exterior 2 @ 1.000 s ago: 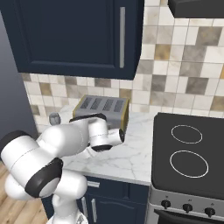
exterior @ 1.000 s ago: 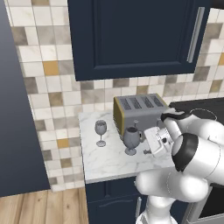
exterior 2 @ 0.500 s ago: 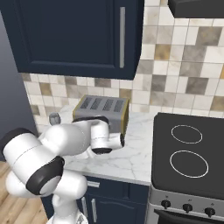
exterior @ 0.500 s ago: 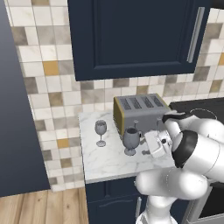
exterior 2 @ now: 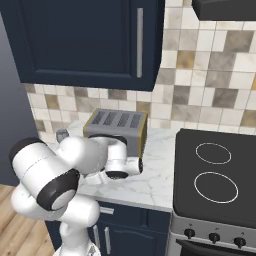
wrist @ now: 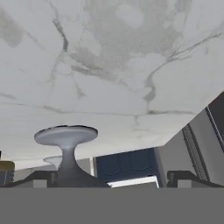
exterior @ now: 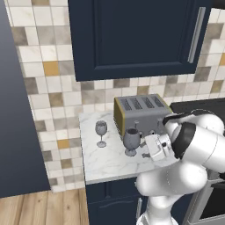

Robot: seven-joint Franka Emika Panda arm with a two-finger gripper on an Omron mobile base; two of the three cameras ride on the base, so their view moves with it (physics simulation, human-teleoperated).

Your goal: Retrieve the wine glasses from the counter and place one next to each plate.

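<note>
The dark navy wall cabinet (exterior: 132,37) hangs above everything, its long metal handle (exterior: 196,35) upright at the right side, with a backsplash of beige, grey and tan tiles (exterior: 48,83) beneath it. To the right sits the black stove top (exterior 2: 215,175), two ring burners drawn on it and a row of knobs along its near edge.

The white arm (exterior: 193,145) curls up from the base in front of the navy lower cabinets and bends over the worktop (exterior: 101,160), a short slab of white marble with grey veins. At the far right of the worktop stands a metal four-slot toaster (exterior: 140,112) with tan sides.

The gripper (exterior: 151,147) hangs low at the near right part of the worktop, just in front of the toaster. Right beside it, to its left, one wine glass (exterior: 131,141) stands upright on the marble. In the hand view its round foot (wrist: 65,134) and stem show close between the two dark fingers (wrist: 186,178), which sit wide apart at either edge, not closed on anything; whether they touch the glass I cannot tell.

The second wine glass (exterior: 101,133) stands upright farther left on the worktop, apart from the first and nearer the wall.
</note>
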